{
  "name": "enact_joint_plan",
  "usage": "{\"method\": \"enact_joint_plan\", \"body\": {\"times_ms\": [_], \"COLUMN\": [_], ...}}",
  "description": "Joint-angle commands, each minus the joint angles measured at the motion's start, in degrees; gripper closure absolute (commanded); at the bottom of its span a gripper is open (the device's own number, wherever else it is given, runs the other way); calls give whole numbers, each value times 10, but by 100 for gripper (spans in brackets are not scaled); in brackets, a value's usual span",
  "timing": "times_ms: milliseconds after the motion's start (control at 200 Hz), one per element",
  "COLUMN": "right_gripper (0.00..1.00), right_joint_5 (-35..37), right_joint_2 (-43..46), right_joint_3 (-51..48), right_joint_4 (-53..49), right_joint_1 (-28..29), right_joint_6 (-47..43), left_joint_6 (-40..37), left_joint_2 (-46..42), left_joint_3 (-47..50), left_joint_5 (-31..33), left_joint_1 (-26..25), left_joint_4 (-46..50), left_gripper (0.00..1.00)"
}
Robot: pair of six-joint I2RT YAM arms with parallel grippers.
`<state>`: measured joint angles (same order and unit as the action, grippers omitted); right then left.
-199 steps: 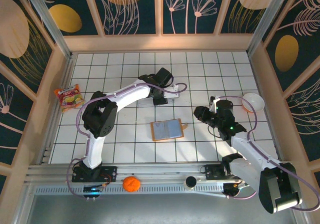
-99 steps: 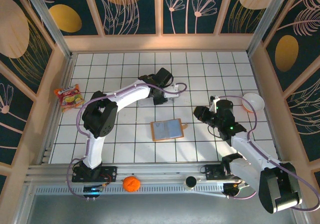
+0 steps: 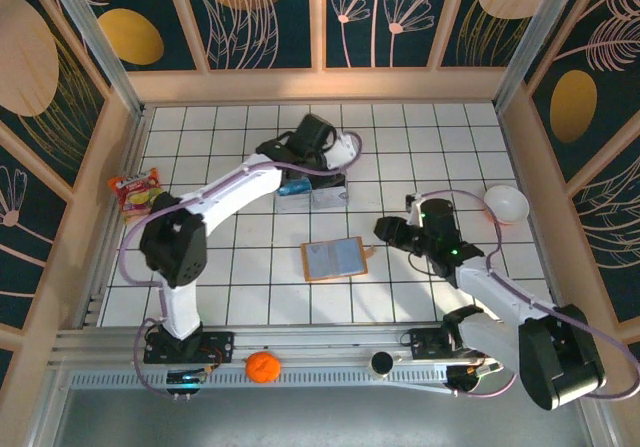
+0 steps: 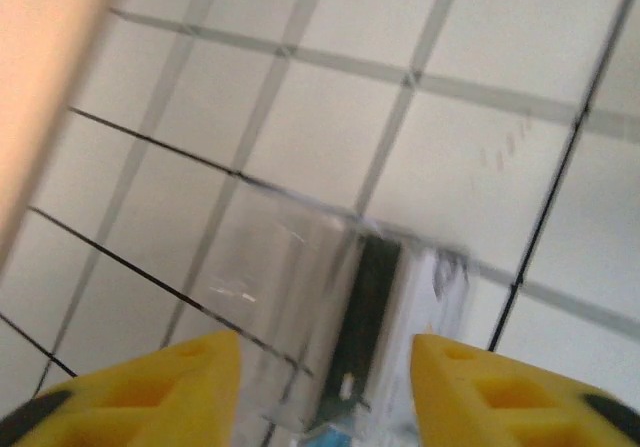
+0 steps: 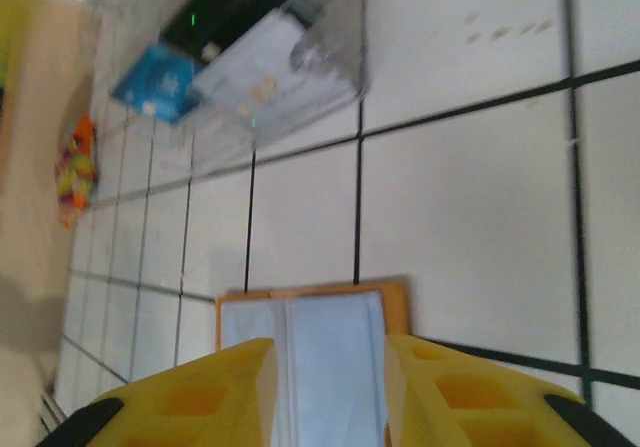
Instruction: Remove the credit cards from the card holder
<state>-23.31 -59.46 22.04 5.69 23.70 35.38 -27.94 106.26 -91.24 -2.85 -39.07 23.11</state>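
**Top view.** The card holder (image 3: pixel 335 259) lies open and flat on the white tiled table (image 3: pixel 200 287). It sits about midway between the left and right edges and toward the near edge. It has an orange-tan border, two pale grey-blue inner panels and a small tab jutting from its right side. Just beyond it, near the table's centre, sits a clear plastic box (image 3: pixel 326 197) with a blue card (image 3: pixel 293 189) at its left end. The left arm (image 3: pixel 235 182) reaches over that box. The right arm (image 3: pixel 490 282) points at the holder's right side, its tip near the holder and apart from it. An instant-noodle packet (image 3: pixel 138 192) lies by the left edge and a white bowl (image 3: pixel 506 204) by the right edge. An orange fruit (image 3: pixel 262 366) rests on the rail in front.

**Left wrist.** The view is blurred. The left gripper (image 4: pixel 325 367) hangs above the clear box with its yellow fingers (image 4: pixel 170 387) spread wide and nothing between them. A dark card (image 4: pixel 372 307) shows through the box wall.

**Right wrist.** The right gripper (image 5: pixel 325 367) is released, its fingers parted a little and gripping nothing. Between the tips shows the open holder, two grey-blue pocket panels split by a centre fold inside an orange rim. I cannot tell whether any card sits in the pockets. Farther off, the box holds credit cards (image 5: pixel 265 72): blue, dark and pale.
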Motion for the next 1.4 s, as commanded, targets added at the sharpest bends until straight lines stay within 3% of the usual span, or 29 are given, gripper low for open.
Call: {"method": "enact_joint_plan", "body": {"times_ms": [0,95,210,245,360,495,736,1031,1116,1396], "right_gripper": [64,64,63,63,62,60,58,61,66,95], "right_joint_5": [29,66,110,123,169,220,295,339,349,349], "right_joint_2": [-27,-57,-98,-110,-157,-222,-333,-402,-417,-402], "right_joint_3": [39,66,104,116,153,198,286,322,325,309], "right_joint_4": [1,-13,-40,-48,-76,-104,-160,-202,-211,-173], "right_joint_1": [58,119,180,201,251,302,370,397,401,398], "right_joint_6": [-40,-59,-82,-90,-108,-124,-146,-139,-135,-116], "left_joint_6": [137,279,439,478,569,636,668,673,673,673], "left_joint_2": [-104,-175,-233,-248,-297,-370,-471,-524,-518,-485], "left_joint_3": [60,181,307,343,454,561,660,672,670,672], "left_joint_5": [-76,-64,-63,-66,-47,-7,37,89,83,34], "left_joint_1": [30,39,39,40,40,40,40,40,41,41], "left_joint_4": [-154,-307,-422,-441,-465,-460,-416,-349,-349,-368], "left_gripper": [44,34,25,23,2,1,3,12,14,25]}}
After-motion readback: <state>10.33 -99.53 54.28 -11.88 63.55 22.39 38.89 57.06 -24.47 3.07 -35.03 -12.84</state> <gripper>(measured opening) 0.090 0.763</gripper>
